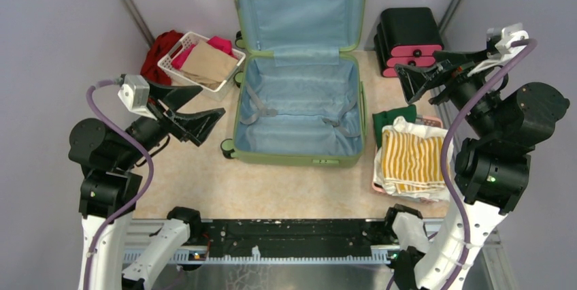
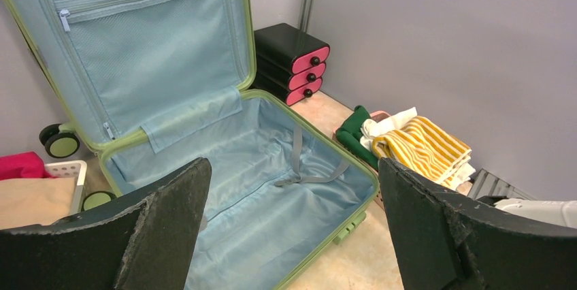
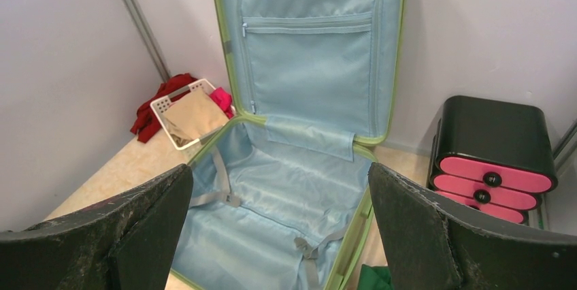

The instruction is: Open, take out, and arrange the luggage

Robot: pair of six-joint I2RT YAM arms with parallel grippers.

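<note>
now the luggage (image 1: pixel 297 109) lies open mid-way across the bench (image 1: pixel 272 191), between both arms, long axis running left to right, lid (image 1: pixel 299 4) upright. left claw (image 1: pixel 206 106) and right claw (image 1: pixel 407 82) hang spread and empty, the left nearer. one case, two straps (image 1: pixel 255 109); seemingly nothing inside.

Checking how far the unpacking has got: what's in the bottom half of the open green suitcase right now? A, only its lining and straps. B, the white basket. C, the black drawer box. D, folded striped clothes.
A: the luggage lies open with only blue lining and loose straps in its lower half; the striped clothes sit beside it on the table.
</note>
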